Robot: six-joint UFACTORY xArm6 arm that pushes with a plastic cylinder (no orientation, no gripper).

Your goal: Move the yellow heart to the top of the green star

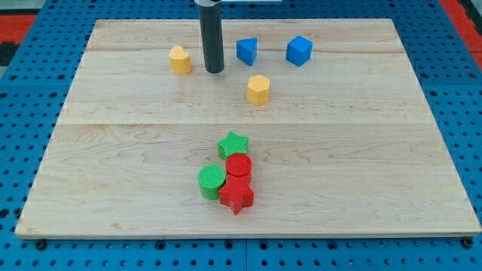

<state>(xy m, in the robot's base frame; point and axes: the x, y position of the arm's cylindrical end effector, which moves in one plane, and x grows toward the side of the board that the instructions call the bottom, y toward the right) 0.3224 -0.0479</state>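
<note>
The yellow heart [180,59] sits near the view's top, left of centre. My tip [215,71] rests on the board just to the heart's right, a small gap apart. The green star [233,144] lies lower down, near the board's middle, at the top of a tight cluster. A second yellow block, a hexagon [258,89], lies between my tip and the green star, to the right of the tip.
Touching below the green star are a red cylinder [239,167], a green cylinder [212,181] and a red star [237,196]. Two blue blocks [247,51] [299,50] sit at the view's top, right of my tip. The wooden board [376,150] is edged by blue pegboard.
</note>
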